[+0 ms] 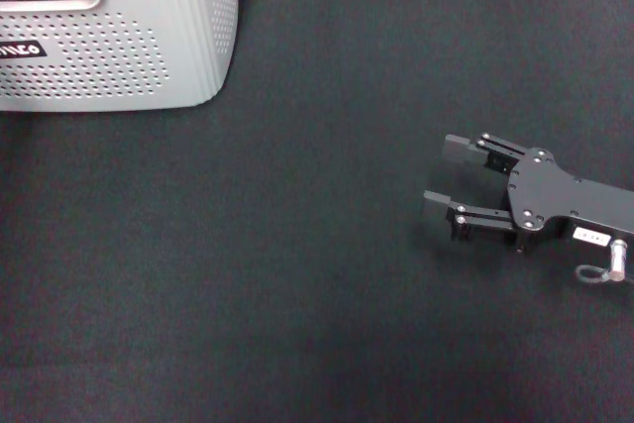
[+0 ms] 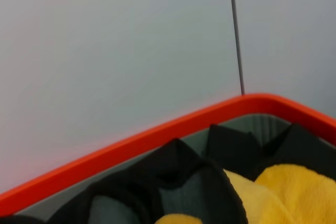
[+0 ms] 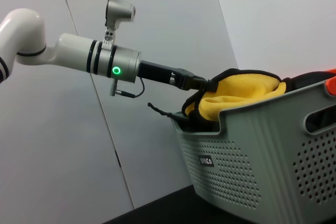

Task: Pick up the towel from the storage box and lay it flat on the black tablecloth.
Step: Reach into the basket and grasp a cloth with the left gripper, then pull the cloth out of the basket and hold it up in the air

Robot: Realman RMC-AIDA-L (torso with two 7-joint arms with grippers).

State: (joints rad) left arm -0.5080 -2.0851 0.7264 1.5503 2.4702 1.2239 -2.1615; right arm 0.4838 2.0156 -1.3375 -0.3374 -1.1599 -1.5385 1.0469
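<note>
Black tablecloth (image 1: 297, 245) covers the table, and the soft, light yellow towel (image 3: 239, 93) sits bunched in the grey storage box (image 3: 252, 156). It looks floppy, so the left gripper (image 3: 202, 83), reaching into the box with jaws I cannot see, should pinch a top fold. The right gripper (image 1: 448, 175) hangs above the cloth, jaws wide.

The right gripper (image 1: 443, 177) is showing flat black plates, silver screws, a small white label and a metal plug. The left arm (image 3: 79, 56) is wearing white and silver casings with black rings, a glowing green light and, seemingly, a thin black cable.
</note>
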